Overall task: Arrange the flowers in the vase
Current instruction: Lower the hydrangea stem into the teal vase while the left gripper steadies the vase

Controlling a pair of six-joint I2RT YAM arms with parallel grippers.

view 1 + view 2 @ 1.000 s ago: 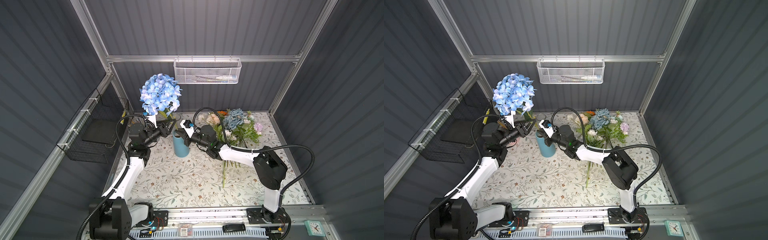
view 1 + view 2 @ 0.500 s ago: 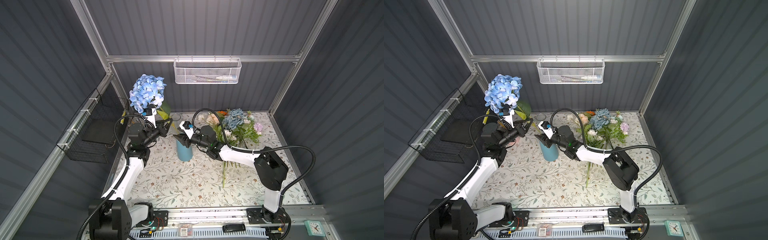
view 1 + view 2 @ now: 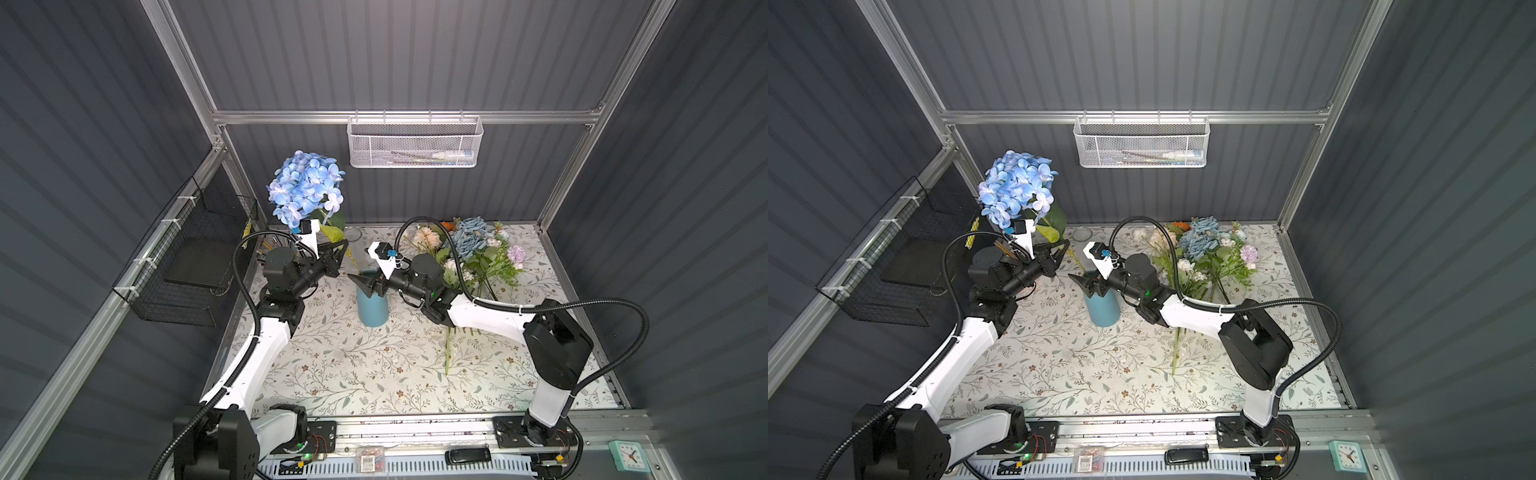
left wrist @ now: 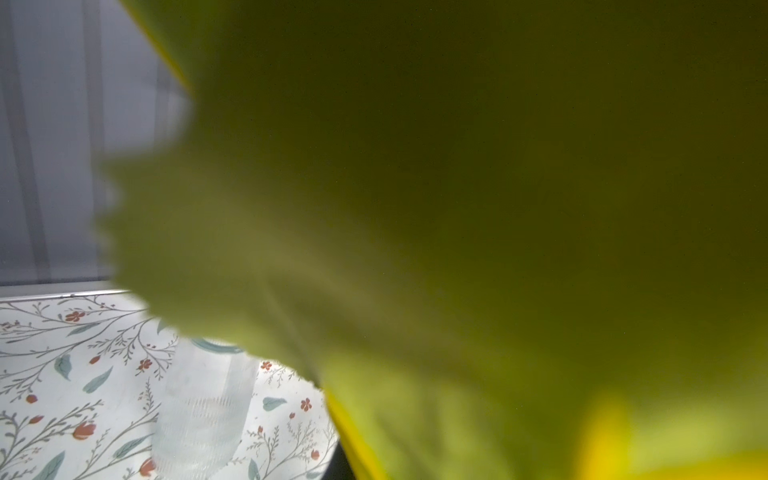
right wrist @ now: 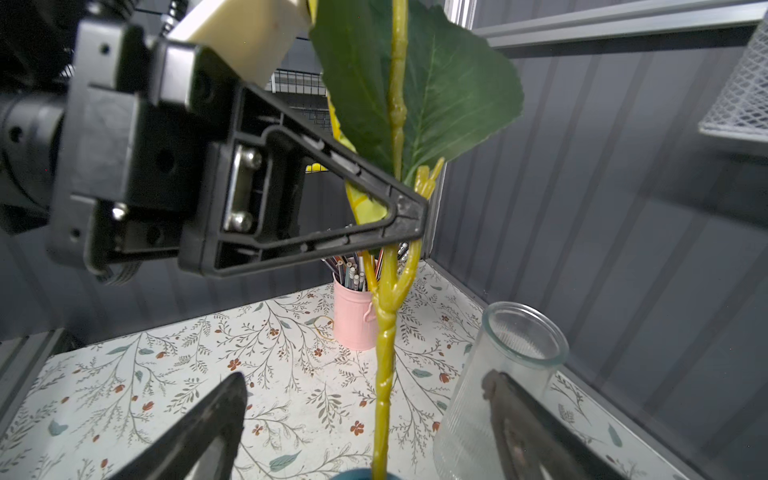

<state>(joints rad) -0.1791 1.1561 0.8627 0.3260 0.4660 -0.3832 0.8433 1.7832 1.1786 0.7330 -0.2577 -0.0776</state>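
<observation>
Now left gripper [image 5: 409, 216] pinches the blue artificial hydrangea's [image 3: 305, 189] yellow-green stem [image 5: 384, 365], holding it upright so its end drops into the teal cylindrical vase [image 3: 372, 309] below. Right gripper [image 3: 365, 284] gapes wide around the stem, empty.

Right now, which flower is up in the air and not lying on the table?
The big blue flower: the left gripper holds its stem upright over the blue vase, while the other flowers lie bunched on the table.
</observation>
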